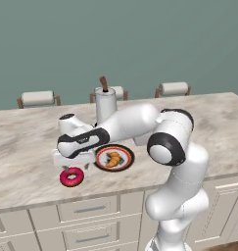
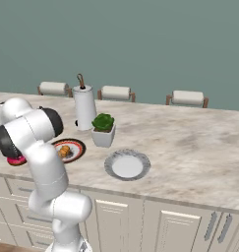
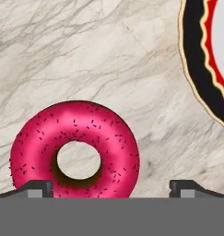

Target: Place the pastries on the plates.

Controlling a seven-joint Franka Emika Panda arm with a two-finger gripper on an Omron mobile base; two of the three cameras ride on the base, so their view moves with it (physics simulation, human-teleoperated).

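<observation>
- The donut (image 3: 75, 150) is a full ring with deep pink frosting, speckled with tiny dark sprinkles and lighter pink highlights across its top; a darker brown shade lines the lower inside of its hole.
- It lies flat on the marble counter (image 1: 22, 147), near the front edge, just beside the dark-rimmed plate (image 1: 125, 152) but apart from it.
- The gripper (image 1: 70, 168) hovers right above the donut, pointing down; in the hand view its two dark fingertips (image 3: 35, 188) stand wide apart, one at the ring's left edge and one well past its right edge, and they hold nothing.
- The croissant (image 1: 112, 159) is small, curved and golden-orange, and it lies on the white centre of the dark-rimmed plate.
- That plate has a black outer band with a thin cream edge, then a wavy red ring around the pale middle.
- The white plate (image 2: 127, 165) is plain with a greyish rim and sits bare near the front of the counter, well apart from the donut, to the right of the plant pot (image 2: 104, 135).
- A paper towel roll (image 2: 84, 108) stands upright behind the dark-rimmed plate.
- Three stools (image 2: 116, 92) line the counter's far side.
</observation>
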